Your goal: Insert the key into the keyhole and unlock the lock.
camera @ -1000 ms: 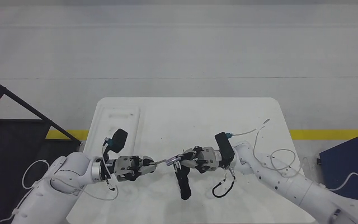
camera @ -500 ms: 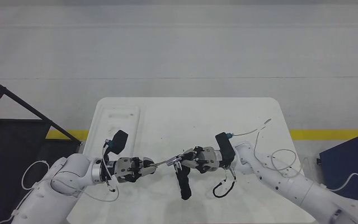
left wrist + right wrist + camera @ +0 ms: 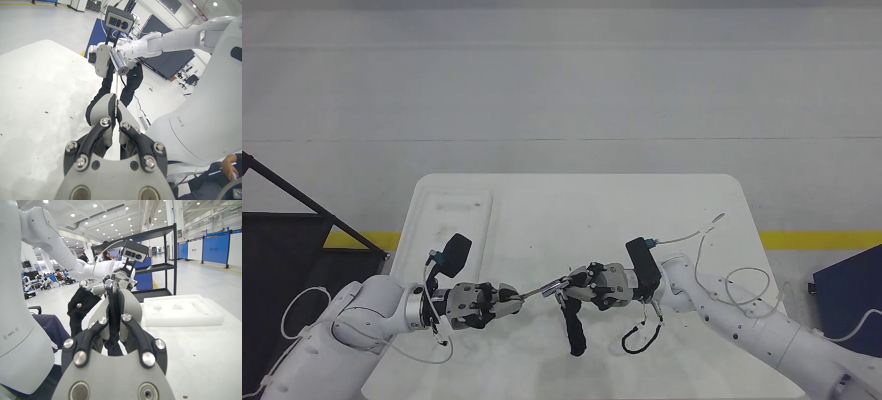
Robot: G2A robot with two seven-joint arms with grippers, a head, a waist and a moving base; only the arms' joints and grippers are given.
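1. The left gripper (image 3: 114, 106) was clamped shut on the key (image 3: 117, 87), over the near middle of the table (image 3: 642, 215);
2. the right gripper (image 3: 113, 294), just to the right, was closed around the lock (image 3: 118, 61); its black cable (image 3: 572, 330) trailed nearward;
3. the key's tip met the lock's face by the keyhole (image 3: 123, 71); I could not tell whether it had entered.
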